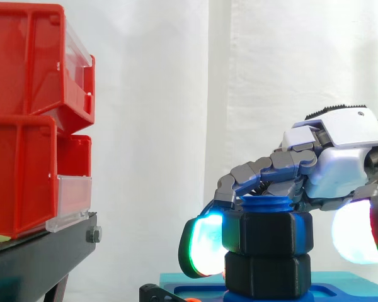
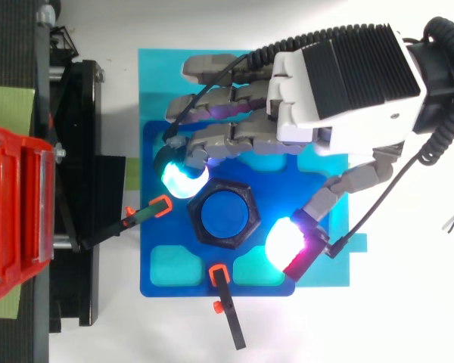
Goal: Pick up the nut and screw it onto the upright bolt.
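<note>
Side view: the nut [image 1: 266, 231] sits on the upright bolt [image 1: 265, 202], whose blue threaded top shows just above it; a second black hex piece [image 1: 268, 274] lies directly beneath.
Top view: the nut rings the bolt's blue head at the middle of the blue fixture plate [image 2: 159, 83].
Hand: the hand [image 1: 340, 151] arches over the bolt, its fingers curled round the nut; one cyan fingertip [image 2: 183, 180] touches a nut corner, and the thumb pad [image 2: 286, 240] stands just beside the opposite side.
Thumb contact: cannot tell whether it presses.
Stage: judged as turning the nut down the thread.
Risk, slip: with contact on a corner, the pad may skid off the flat and the nut would not turn.
Risk, binding: uneven sideways push could tilt the nut and jam the thread.
Risk, snag: fingers sweeping round may catch the orange-tipped clamps [image 2: 223, 302] nearby.
</note>
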You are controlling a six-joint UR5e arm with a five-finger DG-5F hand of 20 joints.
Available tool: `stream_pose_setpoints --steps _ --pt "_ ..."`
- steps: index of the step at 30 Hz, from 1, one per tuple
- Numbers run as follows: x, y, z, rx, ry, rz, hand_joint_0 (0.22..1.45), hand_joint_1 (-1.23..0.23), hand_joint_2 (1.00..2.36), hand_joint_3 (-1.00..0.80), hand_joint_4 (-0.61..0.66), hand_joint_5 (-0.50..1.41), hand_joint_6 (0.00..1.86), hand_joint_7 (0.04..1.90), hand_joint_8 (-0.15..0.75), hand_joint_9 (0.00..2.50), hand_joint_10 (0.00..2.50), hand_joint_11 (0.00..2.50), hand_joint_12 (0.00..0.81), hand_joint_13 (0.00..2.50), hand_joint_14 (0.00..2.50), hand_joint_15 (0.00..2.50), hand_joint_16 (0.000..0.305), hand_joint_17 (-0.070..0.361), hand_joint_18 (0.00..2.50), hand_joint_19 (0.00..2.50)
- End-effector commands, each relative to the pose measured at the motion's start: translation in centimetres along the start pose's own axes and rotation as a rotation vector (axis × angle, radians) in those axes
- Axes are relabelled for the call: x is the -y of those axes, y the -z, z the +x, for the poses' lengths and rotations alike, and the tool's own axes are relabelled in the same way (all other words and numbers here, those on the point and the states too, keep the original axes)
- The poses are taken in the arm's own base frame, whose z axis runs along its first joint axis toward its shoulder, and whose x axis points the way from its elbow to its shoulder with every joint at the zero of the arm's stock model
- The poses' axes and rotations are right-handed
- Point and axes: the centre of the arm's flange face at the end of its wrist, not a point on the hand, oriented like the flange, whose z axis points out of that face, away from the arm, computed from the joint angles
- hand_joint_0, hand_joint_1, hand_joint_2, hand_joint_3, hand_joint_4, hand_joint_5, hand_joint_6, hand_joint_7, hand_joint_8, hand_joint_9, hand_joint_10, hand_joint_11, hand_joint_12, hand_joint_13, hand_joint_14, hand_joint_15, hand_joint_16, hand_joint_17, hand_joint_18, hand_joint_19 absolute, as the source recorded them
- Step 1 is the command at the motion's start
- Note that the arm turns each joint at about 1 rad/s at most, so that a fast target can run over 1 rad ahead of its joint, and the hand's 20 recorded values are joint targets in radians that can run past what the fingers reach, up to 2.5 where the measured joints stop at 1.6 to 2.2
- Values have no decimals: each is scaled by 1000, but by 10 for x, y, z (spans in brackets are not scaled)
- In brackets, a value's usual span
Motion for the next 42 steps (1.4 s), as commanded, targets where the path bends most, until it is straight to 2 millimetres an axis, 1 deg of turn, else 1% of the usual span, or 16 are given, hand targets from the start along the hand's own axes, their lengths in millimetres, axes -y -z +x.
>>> stream_pose_setpoints --steps 1,11,14,17,23,30,32,33,34,35,36,37,39,40,41,42 --pt "0 0 0 1 0 -1 504 -781 1000 -490 204 -172 741 1035 249 469 0 10 346 147 0 0 48 109 0 0" --pt "1 0 0 1 0 1 521 -771 1003 -455 190 -160 796 1023 252 506 0 22 338 185 0 0 46 105 0 0" --pt "0 1 -1 1 0 -1 574 -769 1011 -291 174 -161 853 1078 247 540 0 38 323 213 0 0 43 97 0 0" --pt "0 0 -1 2 1 -1 570 -770 1012 -209 142 -159 866 1082 259 557 2 45 338 242 0 0 45 102 0 0" --pt "1 0 0 1 0 1 572 -777 1010 -169 148 -151 876 1071 280 588 0 66 360 277 0 0 50 112 0 0" --pt "1 0 0 0 0 0 572 -775 1008 -204 173 -150 873 1054 280 597 0 60 357 294 0 0 50 112 0 0" --pt "1 0 0 0 0 0 557 -752 1010 -296 157 -153 855 1087 255 591 2 64 328 284 0 0 44 100 0 0" --pt "1 1 -2 2 0 1 543 -743 1010 -326 159 -152 847 1084 257 594 0 70 331 288 0 0 45 101 0 0" --pt "1 1 -2 3 0 0 500 -724 1005 -423 173 -147 791 1072 266 601 3 73 343 293 0 0 47 106 0 0" --pt "0 0 -1 2 1 -1 497 -717 1002 -457 181 -142 764 1085 267 602 0 68 345 293 0 0 48 108 0 0" --pt "1 1 -2 3 0 0 472 -689 1000 -500 190 -127 687 1136 272 603 0 59 357 289 0 0 50 113 0 0" --pt "1 1 -2 3 0 0 458 -670 1000 -500 199 -111 591 1235 273 597 2 60 362 285 0 0 52 117 0 0" --pt "1 1 -2 4 1 -1 439 -645 1000 -500 219 -105 501 1306 272 589 0 19 371 267 0 0 55 123 0 0" --pt "1 1 -2 4 1 -1 434 -632 1000 -500 240 -134 503 1109 270 548 0 0 372 234 0 0 56 125 0 0" --pt "1 1 -2 4 1 -1 427 -630 1000 -500 244 -143 503 1069 266 523 0 0 370 209 0 0 57 128 0 0" --pt "1 1 -2 6 0 -2 420 -626 1000 -500 238 -163 503 978 265 498 0 0 373 194 0 0 58 130 0 0"
